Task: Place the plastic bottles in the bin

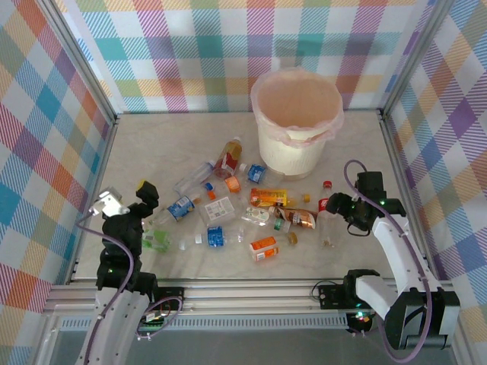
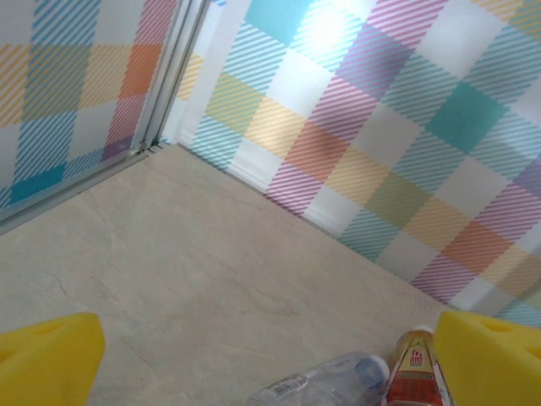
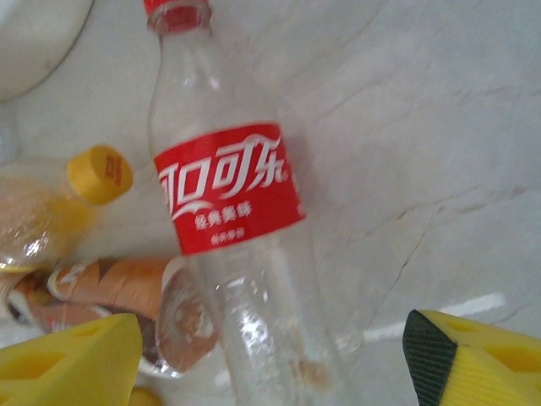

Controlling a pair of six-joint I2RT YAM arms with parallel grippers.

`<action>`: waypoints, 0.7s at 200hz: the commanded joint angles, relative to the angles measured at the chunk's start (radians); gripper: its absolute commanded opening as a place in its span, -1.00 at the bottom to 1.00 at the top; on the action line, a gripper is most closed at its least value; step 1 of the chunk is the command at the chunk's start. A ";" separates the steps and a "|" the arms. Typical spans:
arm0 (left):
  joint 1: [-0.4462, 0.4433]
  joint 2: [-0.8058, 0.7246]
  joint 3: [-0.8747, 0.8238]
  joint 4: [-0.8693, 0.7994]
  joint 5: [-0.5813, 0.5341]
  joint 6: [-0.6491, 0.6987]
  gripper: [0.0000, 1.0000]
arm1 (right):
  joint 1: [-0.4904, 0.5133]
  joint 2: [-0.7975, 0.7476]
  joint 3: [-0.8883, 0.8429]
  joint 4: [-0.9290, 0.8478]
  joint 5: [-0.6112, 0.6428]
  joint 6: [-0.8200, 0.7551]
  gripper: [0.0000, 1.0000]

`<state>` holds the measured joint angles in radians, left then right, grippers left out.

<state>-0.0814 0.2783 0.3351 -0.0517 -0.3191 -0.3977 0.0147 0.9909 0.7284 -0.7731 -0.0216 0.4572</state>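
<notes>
The right gripper (image 3: 272, 347) stands unclenched astride a red-labelled bottle (image 3: 228, 194), the left gripper (image 2: 269, 347) unclenched too, the pink-lined bin (image 1: 293, 156) beyond both.

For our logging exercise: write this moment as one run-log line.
right pincer: open, straddling red-label bottle | left pincer: open | bin: looks empty

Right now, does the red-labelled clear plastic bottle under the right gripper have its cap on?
Yes, a red cap sits on the neck of the bottle.
</notes>
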 commanded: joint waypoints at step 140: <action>0.015 0.179 0.104 -0.153 -0.007 -0.150 1.00 | 0.018 0.226 -0.089 0.104 -0.053 0.118 0.47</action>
<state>-0.0814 0.4324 0.3996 -0.1898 -0.3504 -0.5354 0.0277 1.1915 0.6575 -0.7136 -0.1024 0.5339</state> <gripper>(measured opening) 0.999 0.749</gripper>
